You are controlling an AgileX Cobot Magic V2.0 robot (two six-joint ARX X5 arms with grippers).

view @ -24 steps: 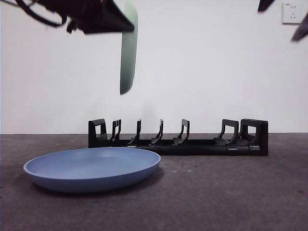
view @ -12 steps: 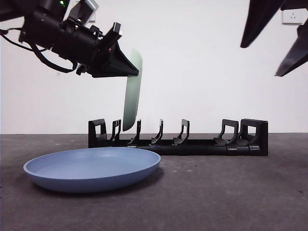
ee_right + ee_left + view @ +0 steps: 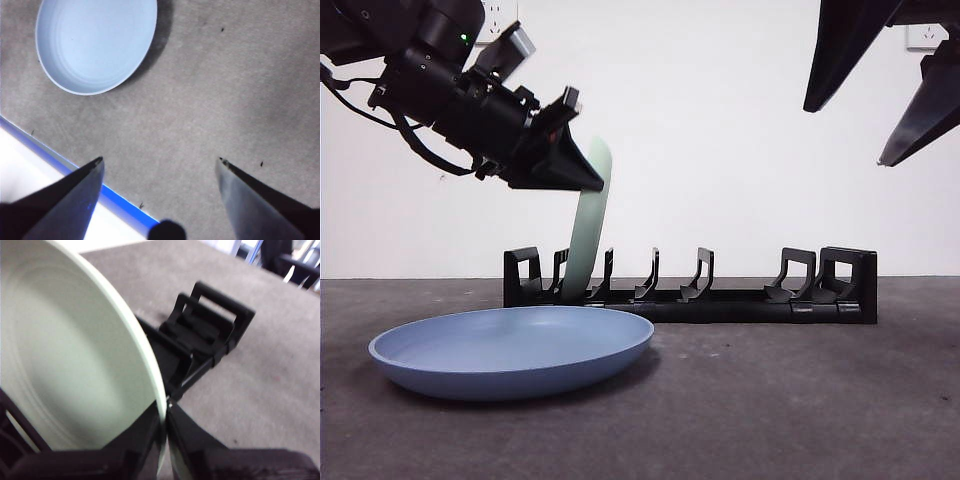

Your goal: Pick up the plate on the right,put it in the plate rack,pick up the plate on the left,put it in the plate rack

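The left pincer is pinching the upper rim of a pale green plate, its jaws pressed on either face of the edge, as the left wrist view shows close up. The plate hangs on edge, nearly upright but leaning a little, with its top toward the pincer and its lower edge down among the prongs at the left end of the plate rack. From the front view the bottom edge looks to be at or just inside a slot near that end; whether it already rests on the rack's base I cannot tell.

What the coming move turns on is that the plate's face runs across the rack's length, in line with the slots, and the slot lies straight below the pincer. The move looks like a short lowering and then a release, with the lean needing to be taken up so the plate stands between two prongs.

The blue plate lies flat on the bench, in front of the rack's left end and apart from it. The right pincer hangs high above the bare bench in front of the rack, jaws spread wide and holding nothing.
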